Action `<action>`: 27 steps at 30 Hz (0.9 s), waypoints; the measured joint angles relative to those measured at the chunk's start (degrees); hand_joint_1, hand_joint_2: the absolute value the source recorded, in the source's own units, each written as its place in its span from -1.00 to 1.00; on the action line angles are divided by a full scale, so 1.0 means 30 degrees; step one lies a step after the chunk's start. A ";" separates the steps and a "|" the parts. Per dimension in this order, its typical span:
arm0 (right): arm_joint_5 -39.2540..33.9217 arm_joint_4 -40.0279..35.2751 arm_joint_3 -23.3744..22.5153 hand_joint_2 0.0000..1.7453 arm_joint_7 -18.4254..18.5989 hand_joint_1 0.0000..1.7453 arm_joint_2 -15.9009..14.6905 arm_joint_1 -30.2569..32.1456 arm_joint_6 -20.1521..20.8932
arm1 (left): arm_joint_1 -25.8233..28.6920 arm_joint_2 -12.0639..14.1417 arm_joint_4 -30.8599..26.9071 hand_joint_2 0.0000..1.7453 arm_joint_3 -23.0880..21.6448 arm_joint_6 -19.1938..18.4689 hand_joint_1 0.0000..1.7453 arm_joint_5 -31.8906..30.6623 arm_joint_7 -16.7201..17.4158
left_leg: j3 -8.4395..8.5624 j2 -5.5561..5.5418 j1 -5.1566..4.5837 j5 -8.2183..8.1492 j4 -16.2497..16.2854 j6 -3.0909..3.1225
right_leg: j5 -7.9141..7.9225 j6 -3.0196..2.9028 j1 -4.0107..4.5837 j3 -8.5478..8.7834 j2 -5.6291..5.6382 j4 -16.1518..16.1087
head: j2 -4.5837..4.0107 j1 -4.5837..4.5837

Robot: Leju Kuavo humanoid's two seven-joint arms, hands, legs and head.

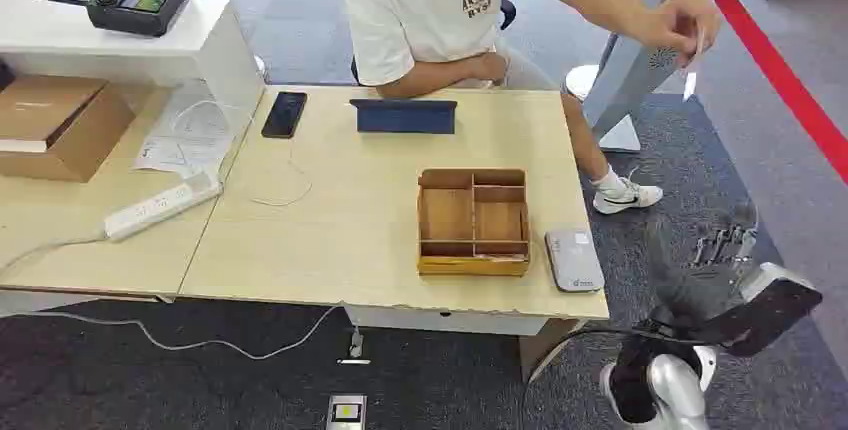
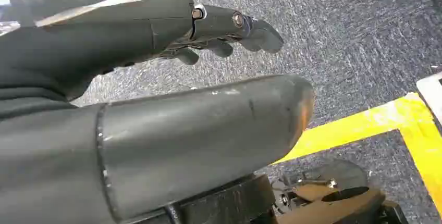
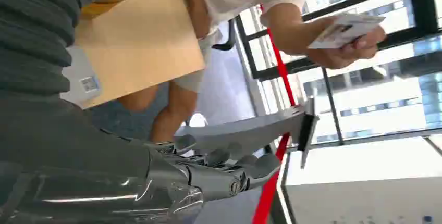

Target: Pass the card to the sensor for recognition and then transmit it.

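A thin white printed card (image 3: 345,29) is pinched in a seated person's outstretched hand (image 1: 683,22), out past the light wooden table's (image 1: 330,240) right side. The right robot hand (image 1: 722,248) is raised beside the table, fingers (image 3: 229,161) spread, nothing held. The left robot hand (image 2: 156,88) is seen over grey carpet (image 2: 365,47), fingers apart, empty.
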 joint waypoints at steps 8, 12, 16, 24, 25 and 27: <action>1.4357 -0.2814 0.1021 1.00 0.4420 -1.00 0.0072 0.0017 0.0014 | -0.0049 0.0022 0.0000 -1.00 -0.0051 -0.0226 -1.00 -0.1116 -0.0124 | -0.0006 0.0000 0.0001 0.0000 -0.0004 0.0000 | 0.0000 -0.0001 0.0001 0.0005 0.0001 0.0000 | 0.0000 0.0007; 2.1373 -0.2835 0.2606 1.00 0.9220 -1.00 -0.0953 -0.1096 0.0101 | -0.0112 0.0073 0.0000 -1.00 -0.0196 -0.0509 -1.00 -0.1850 -0.0160 | -0.0032 0.0001 -0.0003 0.0001 -0.0002 0.0001 | 0.0013 -0.0009 -0.0003 0.0005 0.0003 0.0000 | 0.0000 0.0000; 2.5558 -0.2348 0.4181 1.00 1.1510 -1.00 -0.1798 -0.2519 0.0830 | -0.0164 0.0124 -0.0007 -1.00 -0.0262 -0.0546 -1.00 -0.2251 -0.0138 | -0.0029 0.0002 -0.0002 0.0004 0.0001 0.0000 | 0.0016 -0.0007 -0.0002 0.0006 0.0003 0.0000 | 0.0000 0.0007; 2.7600 0.0489 0.6806 1.00 1.3129 -1.00 -0.2463 -0.6131 0.2310 | -0.0360 0.0189 -0.0044 -1.00 -0.0620 -0.0481 -1.00 -0.2667 0.0233 | -0.0024 -0.0002 0.0003 0.0014 0.0001 -0.0009 | 0.0023 -0.0014 0.0003 -0.0009 0.0003 0.0010 | 0.0000 0.0007; 2.7513 0.0947 0.7134 1.00 1.3238 -1.00 -0.2492 -0.6584 0.2441 | -0.0390 0.0197 -0.0051 -1.00 -0.0656 -0.0481 -1.00 -0.2725 0.0284 | -0.0023 0.0000 0.0003 0.0014 0.0001 -0.0009 | 0.0023 -0.0014 0.0003 -0.0009 0.0004 0.0010 | 0.0000 0.0007; 2.7440 0.1771 0.7673 1.00 1.3326 -1.00 -0.2615 -0.7262 0.2506 | -0.0419 0.0211 -0.0124 -1.00 -0.0678 -0.0546 -1.00 -0.2740 0.0415 | -0.0030 -0.0004 0.0002 0.0014 0.0003 -0.0008 | 0.0022 -0.0014 0.0002 -0.0010 -0.0001 0.0009 | 0.0000 0.0007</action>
